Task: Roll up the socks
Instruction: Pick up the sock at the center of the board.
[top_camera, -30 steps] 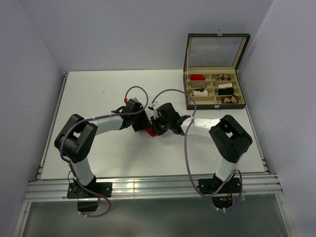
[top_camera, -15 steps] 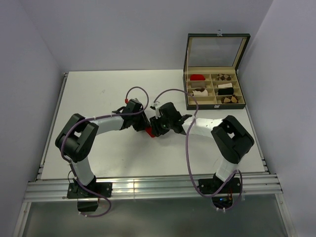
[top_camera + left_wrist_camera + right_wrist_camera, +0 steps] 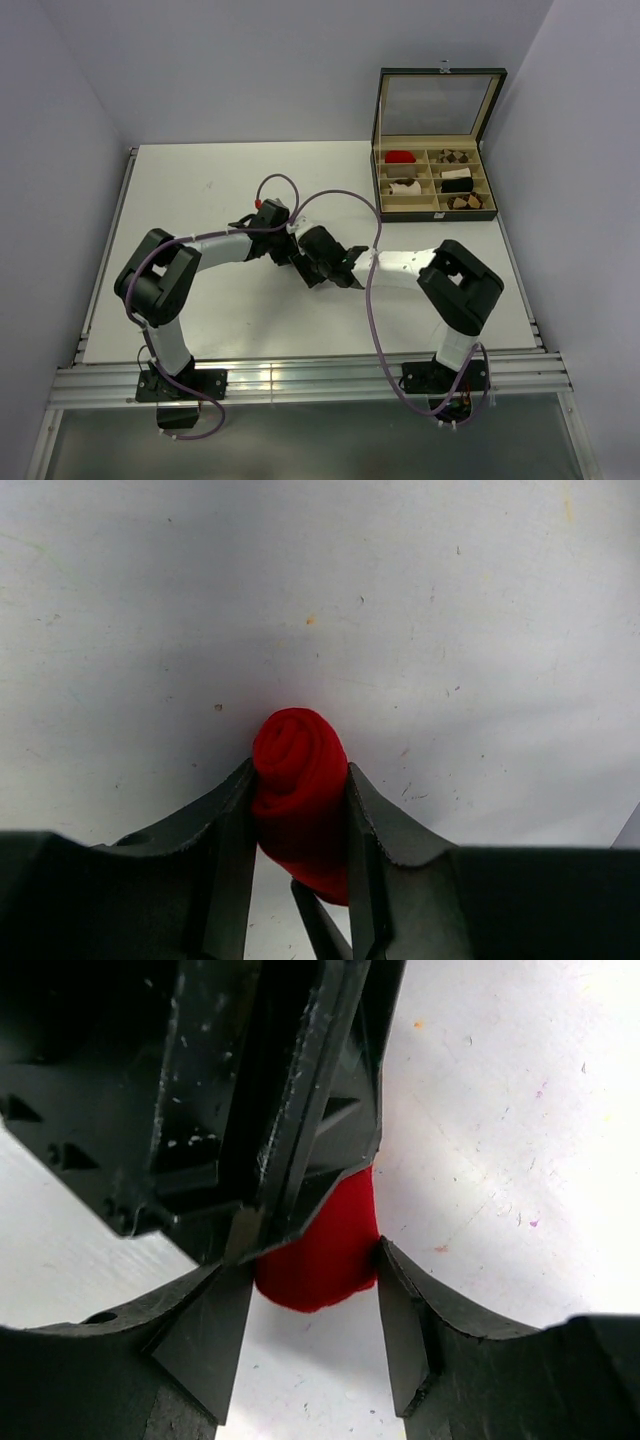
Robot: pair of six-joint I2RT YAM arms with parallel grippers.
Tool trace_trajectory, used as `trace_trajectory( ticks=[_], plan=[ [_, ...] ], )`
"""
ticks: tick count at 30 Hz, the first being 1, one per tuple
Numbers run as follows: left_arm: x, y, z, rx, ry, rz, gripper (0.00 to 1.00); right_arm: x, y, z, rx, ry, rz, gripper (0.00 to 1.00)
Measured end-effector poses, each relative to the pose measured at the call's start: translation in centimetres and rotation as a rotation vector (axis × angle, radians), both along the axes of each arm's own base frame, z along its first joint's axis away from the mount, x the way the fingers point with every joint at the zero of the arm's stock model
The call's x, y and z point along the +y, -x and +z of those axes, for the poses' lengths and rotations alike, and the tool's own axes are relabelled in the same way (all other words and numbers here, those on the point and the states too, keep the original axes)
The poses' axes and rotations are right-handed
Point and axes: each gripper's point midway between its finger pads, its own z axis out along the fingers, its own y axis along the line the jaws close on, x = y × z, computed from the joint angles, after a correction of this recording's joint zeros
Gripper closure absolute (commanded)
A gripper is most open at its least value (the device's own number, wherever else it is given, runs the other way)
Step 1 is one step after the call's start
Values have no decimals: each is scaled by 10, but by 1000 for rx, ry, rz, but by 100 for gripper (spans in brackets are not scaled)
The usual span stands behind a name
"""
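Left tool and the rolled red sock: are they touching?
Touching. The left wrist view shows the left tool closed on the red sock, both fingers pressed flat against the sides of the roll with no gap.

1. Tabletop (image 3: 480, 600): white, matte, scuffed. Small dark and orange specks ahead of the left fingers (image 3: 228, 850).
2. Open case (image 3: 437, 214): dark, far and to the right of the fingers, well apart, near the tabletop's back-right corner. Lid (image 3: 437, 100) stands upright.
3. Case inside: cream dividers. Right column holds a brown-patterned bundle (image 3: 452, 156) at the back, a second brown-patterned bundle (image 3: 461, 201) at the front, and a black-and-white bundle (image 3: 456, 180) between them.
4. Metal rail (image 3: 300, 385): runs along the tabletop's near edge, behind the fingers.
5. Walls (image 3: 250, 60): plain, pale.
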Motion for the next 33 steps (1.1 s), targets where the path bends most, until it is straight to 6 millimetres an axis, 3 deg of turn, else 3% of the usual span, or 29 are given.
trace_trajectory(
  ticks=[14, 19, 23, 24, 33],
  plan=[
    [0, 0, 0, 14, 17, -6, 73, 9, -11, -11, -43, 4, -13, 39],
    [1, -3, 0, 22, 28, 0, 72, 14, -17, -15, -62, 9, -24, 55],
    [2, -5, 0, 22, 30, 14, 63, 11, -18, -16, -70, 25, -40, 92],
    [2, -6, 0, 24, 28, 16, 60, 10, -18, -15, -73, 28, -47, 98],
    [5, -9, 4, 18, -5, 18, 39, -8, -4, -12, -38, 46, -58, 100]
  ],
)
